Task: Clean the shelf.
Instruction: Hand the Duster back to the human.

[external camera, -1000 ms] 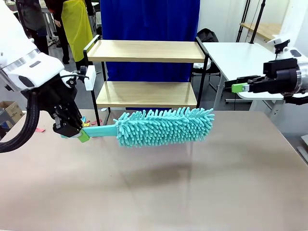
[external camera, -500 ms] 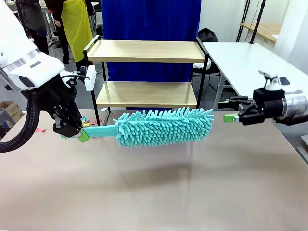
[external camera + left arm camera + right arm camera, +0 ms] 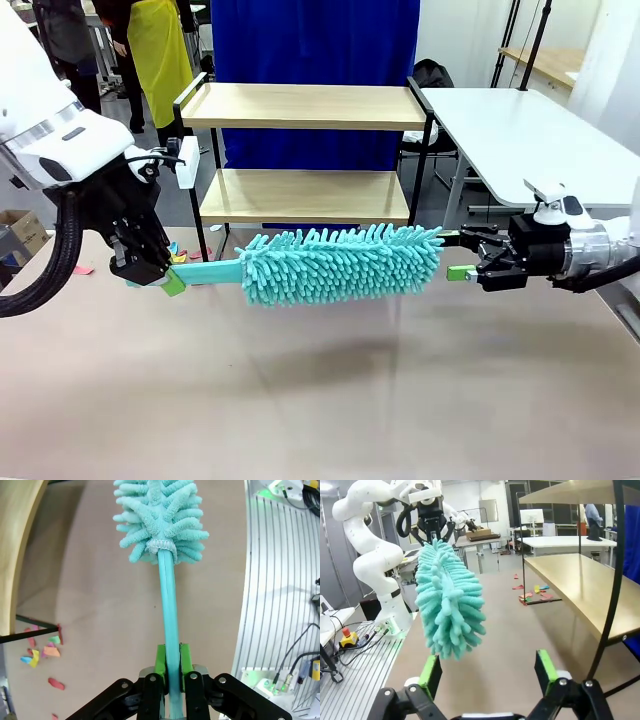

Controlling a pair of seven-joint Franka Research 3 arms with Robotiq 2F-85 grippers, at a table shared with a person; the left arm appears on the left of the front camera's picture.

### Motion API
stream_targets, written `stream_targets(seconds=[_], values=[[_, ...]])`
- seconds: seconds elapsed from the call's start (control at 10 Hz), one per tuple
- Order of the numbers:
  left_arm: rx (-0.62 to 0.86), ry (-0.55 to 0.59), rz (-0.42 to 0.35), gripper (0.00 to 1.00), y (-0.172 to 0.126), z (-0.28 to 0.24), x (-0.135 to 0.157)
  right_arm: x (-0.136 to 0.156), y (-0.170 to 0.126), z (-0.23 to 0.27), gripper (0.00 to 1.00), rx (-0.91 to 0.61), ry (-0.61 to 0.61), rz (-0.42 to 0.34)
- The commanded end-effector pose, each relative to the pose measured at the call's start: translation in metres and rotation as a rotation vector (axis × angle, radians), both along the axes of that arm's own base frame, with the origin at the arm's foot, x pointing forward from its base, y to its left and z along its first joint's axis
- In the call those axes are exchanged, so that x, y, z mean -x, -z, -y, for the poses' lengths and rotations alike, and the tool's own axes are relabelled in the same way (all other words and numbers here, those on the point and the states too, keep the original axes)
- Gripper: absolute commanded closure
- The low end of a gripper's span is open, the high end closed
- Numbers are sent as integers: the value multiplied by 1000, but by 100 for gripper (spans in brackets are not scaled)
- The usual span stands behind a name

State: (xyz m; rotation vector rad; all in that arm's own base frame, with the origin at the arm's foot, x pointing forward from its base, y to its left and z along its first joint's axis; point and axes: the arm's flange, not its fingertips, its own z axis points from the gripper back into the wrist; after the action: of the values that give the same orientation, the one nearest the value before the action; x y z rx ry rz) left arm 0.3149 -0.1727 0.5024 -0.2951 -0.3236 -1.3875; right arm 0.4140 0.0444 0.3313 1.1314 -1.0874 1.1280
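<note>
The shelf (image 3: 305, 105) is a two-tier rack of light wood boards in a thin black frame, standing at the table's far edge. My left gripper (image 3: 158, 275) is shut on the handle of a teal fluffy duster (image 3: 340, 263), held level above the table in front of the lower board. The left wrist view shows the green pads (image 3: 160, 661) clamped on the duster (image 3: 160, 520) handle. My right gripper (image 3: 456, 256) stands open just right of the duster's tip. In the right wrist view its pads (image 3: 431, 675) are spread, with the duster (image 3: 447, 597) head close ahead and the shelf (image 3: 580, 587) on the right.
A large white table (image 3: 530, 130) stands at the right behind my right arm. Coloured paper scraps (image 3: 178, 253) lie on the table near the shelf's left leg. People stand at the far left behind the shelf. A blue curtain (image 3: 315, 40) hangs behind it.
My right gripper has come down and leftward from beside the white table to the duster's tip. The left gripper and the duster have stayed where they were.
</note>
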Motion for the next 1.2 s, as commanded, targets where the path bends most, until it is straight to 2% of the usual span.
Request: stream_targets(seconds=[0.0, 0.1, 0.4, 1.1], values=[[20, -3, -8, 87, -2, 0, 1, 0, -5, 8, 0, 20, 0, 28], [20, -3, -8, 87, -2, 0, 1, 0, 0, 0, 0, 0, 0, 0], [20, -3, -8, 87, -2, 0, 1, 8, -2, -23, 0, -54, -10, 10], [20, -3, -8, 87, -2, 0, 1, 6, 3, -77, 0, -91, -78, -61]])
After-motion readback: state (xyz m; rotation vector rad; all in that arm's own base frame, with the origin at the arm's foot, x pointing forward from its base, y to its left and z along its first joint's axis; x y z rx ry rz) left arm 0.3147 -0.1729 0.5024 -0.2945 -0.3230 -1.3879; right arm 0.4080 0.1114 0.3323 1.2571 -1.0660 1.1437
